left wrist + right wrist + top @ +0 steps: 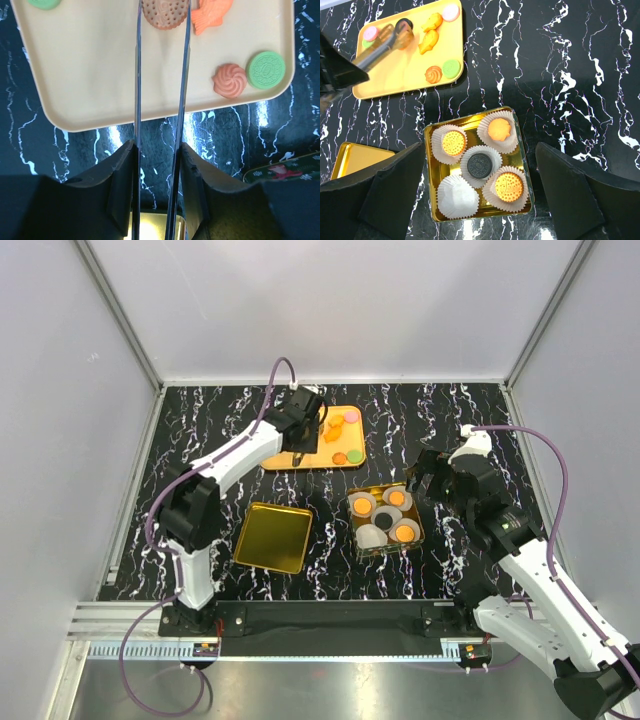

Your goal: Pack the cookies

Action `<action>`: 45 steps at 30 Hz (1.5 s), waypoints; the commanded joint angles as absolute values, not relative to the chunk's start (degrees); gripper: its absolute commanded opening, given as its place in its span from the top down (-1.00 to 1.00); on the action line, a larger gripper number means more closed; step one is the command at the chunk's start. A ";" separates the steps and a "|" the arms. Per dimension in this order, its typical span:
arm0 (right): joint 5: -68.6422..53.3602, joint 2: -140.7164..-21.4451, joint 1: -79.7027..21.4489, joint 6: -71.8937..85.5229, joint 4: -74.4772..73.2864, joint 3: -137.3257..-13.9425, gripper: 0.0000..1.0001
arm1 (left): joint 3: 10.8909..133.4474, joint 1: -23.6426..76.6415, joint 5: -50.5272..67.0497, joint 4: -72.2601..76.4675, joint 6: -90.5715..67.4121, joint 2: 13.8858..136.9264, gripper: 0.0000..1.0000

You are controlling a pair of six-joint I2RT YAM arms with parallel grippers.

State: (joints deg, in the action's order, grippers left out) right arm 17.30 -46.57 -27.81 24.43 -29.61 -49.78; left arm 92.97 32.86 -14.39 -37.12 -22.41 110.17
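Loose cookies lie on a yellow tray point(300, 455) at the back. My left gripper point(157, 150) is shut on metal tongs point(137, 75), whose two blades straddle a round orange-brown cookie point(165, 12); I cannot tell whether they pinch it. Beside it are a fish-shaped orange cookie point(212, 15), an orange swirl cookie point(229, 80) and a green cookie point(266, 70). The gold tin point(426, 150) holds paper cups with orange cookies point(453, 142) point(499, 129) point(509, 186), a black cookie point(480, 165) and one empty cup point(457, 197). My right gripper point(480, 150) hangs open above the tin, holding nothing.
The tin's gold lid point(272, 537) lies upside down on the black marbled table, left of the tin point(385, 518) and in front of the tray. White walls close in the table at the back and both sides.
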 commanded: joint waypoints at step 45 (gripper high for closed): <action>18.54 -46.84 -28.04 24.17 -27.33 -50.10 -1.00 | 77.96 66.17 -19.95 -46.84 -33.04 82.97 0.14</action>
